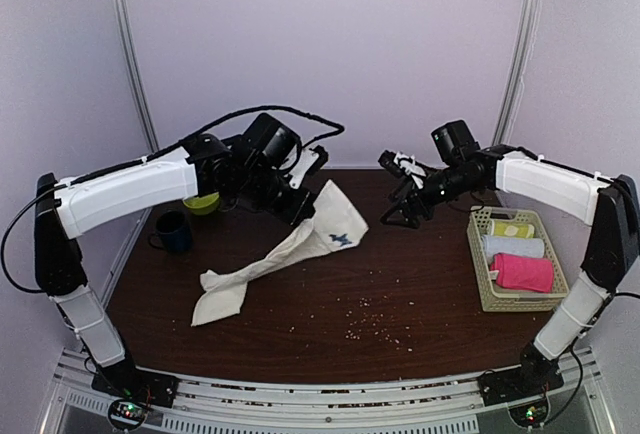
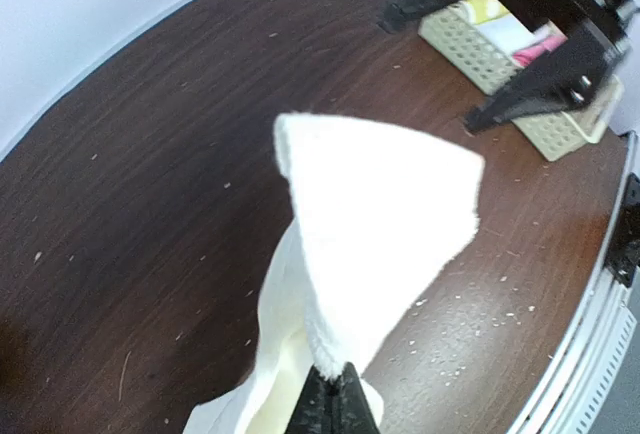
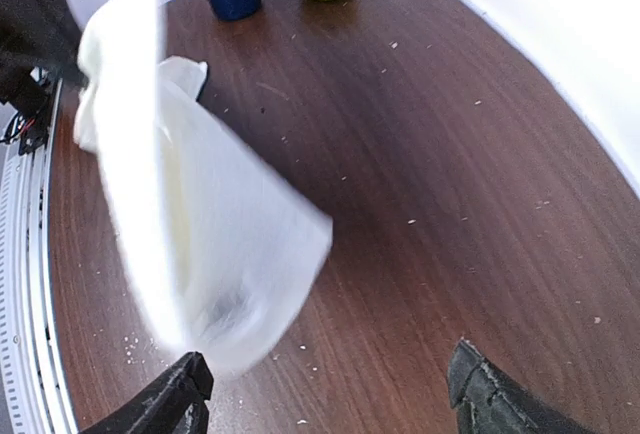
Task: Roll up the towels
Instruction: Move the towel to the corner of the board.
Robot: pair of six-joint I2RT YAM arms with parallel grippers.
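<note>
Got the left claw [image 1: 303, 212] pressed tight on one corner of the cream towel [image 1: 290, 249], holding that end up off the table [image 1: 400, 289]. Same story from its wrist cam: fingertips [image 2: 335, 404] squeezed together with cloth fanning out straight ahead of them. Trails down and away from that claw, with the far end bunched on the wood near the arm's base side. Can make out the small blue mark [image 1: 340, 239] on the raised bit just past the claw's tips.

Over on the other side, got the right claw [image 1: 395, 192] spread wide, gripping nothing, facing the left one with the lifted towel between them. Looks blurry in its wrist cam, so can't tell about any touching there.

Spotted the pink towel [image 1: 522, 272] lying in the basket [image 1: 478, 259] out past the right claw, beside a white roll [image 1: 515, 247] and a yellow-green roll [image 1: 512, 228]. Also a blue mug [image 1: 173, 232] and green bowl [image 1: 202, 202] behind the left claw.
</note>
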